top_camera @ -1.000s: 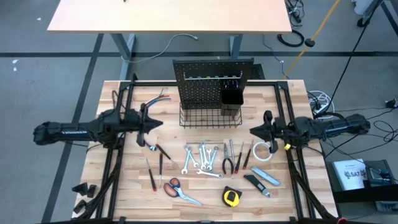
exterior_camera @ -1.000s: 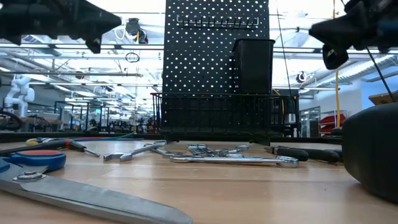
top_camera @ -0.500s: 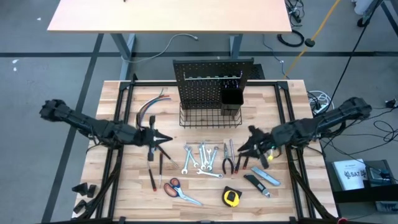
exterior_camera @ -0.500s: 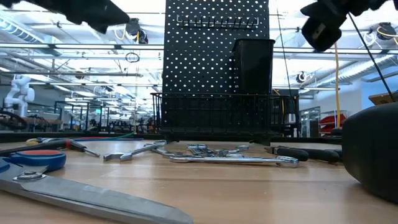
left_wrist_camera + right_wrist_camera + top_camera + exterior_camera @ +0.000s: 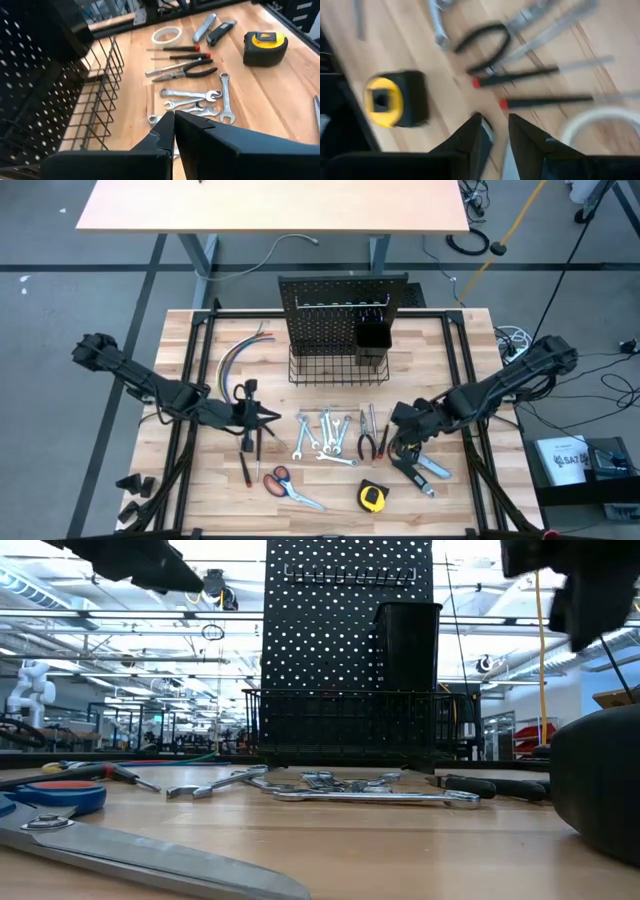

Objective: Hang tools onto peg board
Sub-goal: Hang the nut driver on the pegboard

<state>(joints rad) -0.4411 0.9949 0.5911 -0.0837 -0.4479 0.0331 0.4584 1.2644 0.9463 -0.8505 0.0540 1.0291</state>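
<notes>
Upright black perforated peg board (image 5: 340, 315) at light wooden tabletop (image 5: 480, 495) rear; silver wrenches (image 5: 325, 435) lying before it. Left end effector (image 5: 268, 417) pressed together beside them. Right end effector (image 5: 397, 448) slightly parted above black-handled screwdrivers (image 5: 547, 87), holding nothing.

A robotics lab — industrial ceiling trusses (image 5: 120, 630), a white robot (image 5: 28, 690) behind, cables (image 5: 610, 370) on the grey floor.

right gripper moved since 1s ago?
Yes. In the high view the right gripper has swung toward the table's front edge, from beside the white tape roll to near the pliers.
</notes>
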